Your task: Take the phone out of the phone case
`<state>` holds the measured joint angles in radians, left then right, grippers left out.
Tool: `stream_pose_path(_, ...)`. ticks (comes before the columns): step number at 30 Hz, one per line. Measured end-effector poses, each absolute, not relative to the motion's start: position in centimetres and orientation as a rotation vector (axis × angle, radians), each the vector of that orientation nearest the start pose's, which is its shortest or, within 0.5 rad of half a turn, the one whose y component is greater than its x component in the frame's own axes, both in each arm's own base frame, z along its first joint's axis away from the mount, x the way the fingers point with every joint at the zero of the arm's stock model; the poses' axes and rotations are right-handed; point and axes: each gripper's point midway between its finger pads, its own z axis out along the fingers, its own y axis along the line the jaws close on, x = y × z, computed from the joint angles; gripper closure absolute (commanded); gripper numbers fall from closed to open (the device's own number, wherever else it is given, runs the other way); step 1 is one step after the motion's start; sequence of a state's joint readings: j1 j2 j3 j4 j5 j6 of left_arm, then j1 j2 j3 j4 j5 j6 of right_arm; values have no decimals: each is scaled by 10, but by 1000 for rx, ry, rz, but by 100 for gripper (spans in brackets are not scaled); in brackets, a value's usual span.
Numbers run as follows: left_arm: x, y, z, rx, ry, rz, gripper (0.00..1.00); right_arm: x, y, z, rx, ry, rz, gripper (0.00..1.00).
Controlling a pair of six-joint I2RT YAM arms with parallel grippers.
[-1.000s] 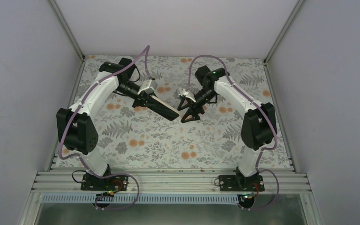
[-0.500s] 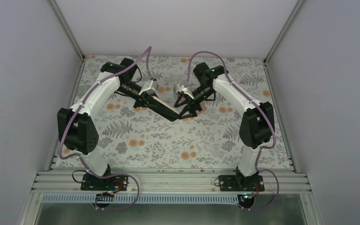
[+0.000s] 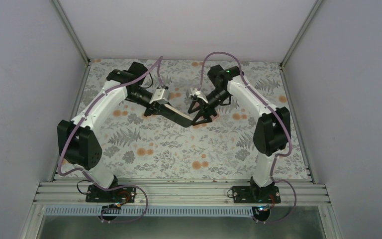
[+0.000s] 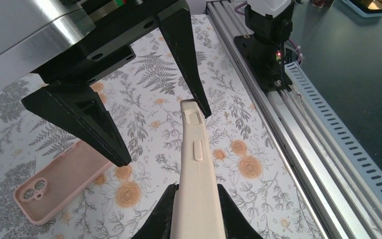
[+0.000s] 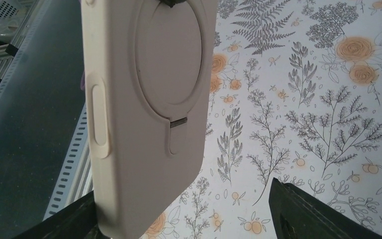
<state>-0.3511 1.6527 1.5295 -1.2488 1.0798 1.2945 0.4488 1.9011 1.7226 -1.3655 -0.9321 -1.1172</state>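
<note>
A phone in a beige case (image 4: 196,169) is held up off the floral table, edge-on in the left wrist view. My left gripper (image 4: 195,199) is shut on its near end. In the top view the phone (image 3: 180,118) slants from the left gripper (image 3: 165,110) toward the right gripper (image 3: 197,115). The right gripper (image 4: 164,137) is open, with one black finger on each side of the phone's far end. In the right wrist view the back of the case (image 5: 149,99), with its round ring, fills the left half between the open fingers (image 5: 308,214).
An empty pink phone case (image 4: 54,184) lies flat on the table below the right gripper; it shows faintly in the top view (image 3: 215,114). The aluminium rail (image 4: 278,114) and the right arm's base (image 4: 268,35) lie at the near edge. Grey walls enclose the table.
The right gripper has hardly moved, and its open fingers straddle the far end of the phone. The left arm has shifted slightly, still holding the phone.
</note>
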Motion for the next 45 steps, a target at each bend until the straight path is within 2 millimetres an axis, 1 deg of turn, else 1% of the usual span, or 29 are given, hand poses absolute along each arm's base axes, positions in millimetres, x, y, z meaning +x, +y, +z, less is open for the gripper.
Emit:
stream_pose_path(10, 251, -266, 250, 1807, 1361, -1024, 98, 270, 268, 197, -1807, 1859, 1202, 26)
stream_pose_path(16, 257, -269, 245, 1842, 1344, -952, 98, 282, 261, 193, -1797, 1896, 1188, 28)
stream_pose_path(18, 260, -270, 243, 1851, 1341, -924, 98, 287, 257, 192, -1793, 1915, 1175, 32)
stream_pose_path(20, 255, -268, 239, 1865, 1367, -933, 98, 299, 252, 190, -1793, 1926, 1124, 36)
stream_pose_path(21, 245, -267, 237, 1868, 1393, -984, 98, 311, 249, 188, -1789, 1913, 1064, 37)
stream_pose_path(22, 233, -267, 237, 1875, 1409, -1033, 98, 329, 244, 187, -1775, 1900, 990, 37)
stream_pose_path(24, 209, -271, 242, 1893, 1415, -1124, 98, 359, 232, 182, -1742, 1895, 857, 36)
stream_pose_path(26, 195, -273, 249, 1894, 1398, -1173, 98, 378, 223, 176, -1711, 1902, 770, 35)
stream_pose_path(28, 190, -271, 253, 1887, 1404, -1195, 98, 388, 218, 170, -1698, 1910, 718, 34)
stream_pose_path(30, 191, -270, 253, 1883, 1417, -1198, 98, 389, 219, 167, -1703, 1905, 701, 33)
stream_pose_path(32, 194, -269, 251, 1878, 1434, -1204, 98, 383, 218, 168, -1707, 1894, 696, 33)
stream_pose_path(35, 200, -269, 246, 1871, 1461, -1210, 98, 356, 216, 175, -1728, 1881, 703, 30)
stream_pose_path(37, 207, -269, 245, 1863, 1475, -1212, 98, 331, 215, 183, -1748, 1864, 708, 29)
stream_pose_path(39, 215, -270, 243, 1856, 1485, -1208, 98, 301, 219, 192, -1780, 1830, 715, 30)
stream_pose_path(42, 223, -270, 243, 1847, 1488, -1198, 98, 263, 231, 203, -1825, 1761, 734, 30)
stream_pose_path(43, 225, -270, 245, 1844, 1486, -1192, 98, 248, 238, 206, -1844, 1733, 750, 30)
stream_pose_path(45, 227, -269, 247, 1840, 1481, -1184, 98, 231, 247, 206, -1864, 1707, 772, 31)
